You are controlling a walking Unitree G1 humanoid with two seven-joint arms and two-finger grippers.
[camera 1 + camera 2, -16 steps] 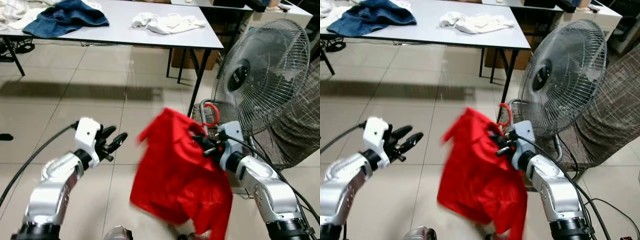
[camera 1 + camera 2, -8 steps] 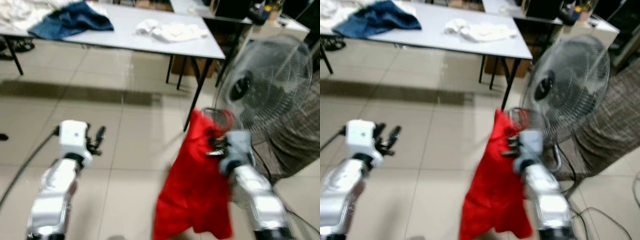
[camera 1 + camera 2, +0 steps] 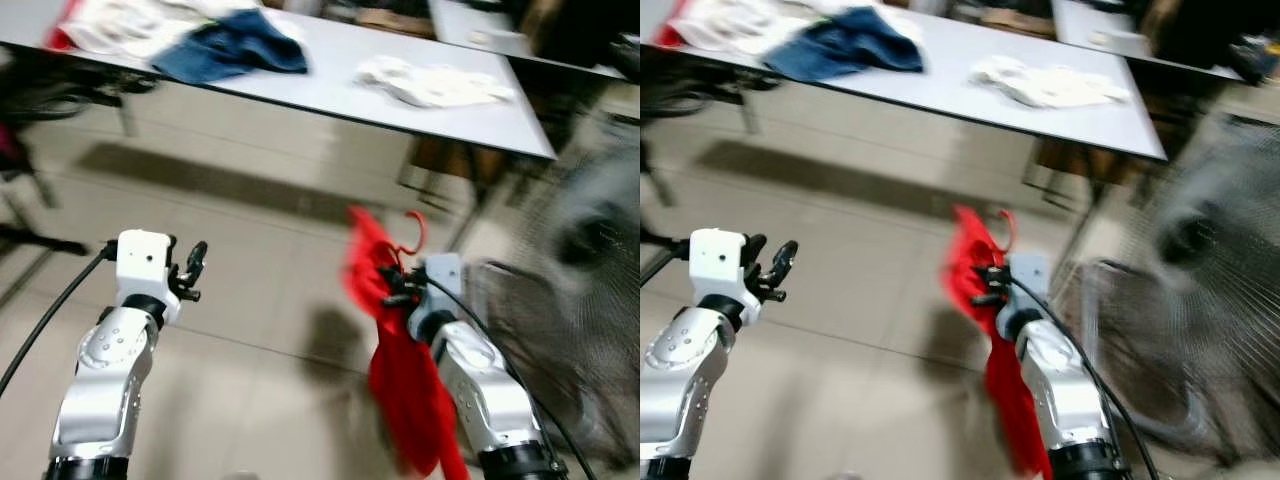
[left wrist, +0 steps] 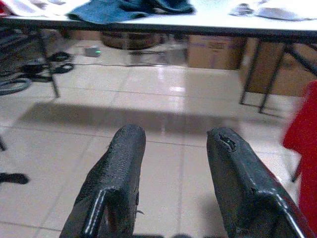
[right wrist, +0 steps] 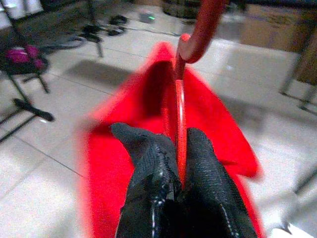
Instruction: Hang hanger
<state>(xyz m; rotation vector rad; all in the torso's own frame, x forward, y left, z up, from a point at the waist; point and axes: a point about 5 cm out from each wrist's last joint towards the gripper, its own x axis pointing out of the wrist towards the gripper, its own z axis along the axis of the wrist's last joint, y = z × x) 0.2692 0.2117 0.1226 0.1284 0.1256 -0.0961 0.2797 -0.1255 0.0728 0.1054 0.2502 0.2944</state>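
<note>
A red hanger with a red garment draped on it hangs in front of me, right of centre. My right gripper is shut on the hanger's neck; in the right wrist view its fingers pinch the red rod below the hook. My left gripper is raised on the left, open, with nothing between its fingers. The picture is blurred by motion.
A long grey table stands ahead with a blue garment and white cloths on it. A standing fan is at the right, blurred. Boxes sit under the table. Tiled floor lies between me and the table.
The whole view has swung to the left, so the table now runs across the top and the fan sits at the right edge. The red garment swings, now hanging narrow under my right gripper.
</note>
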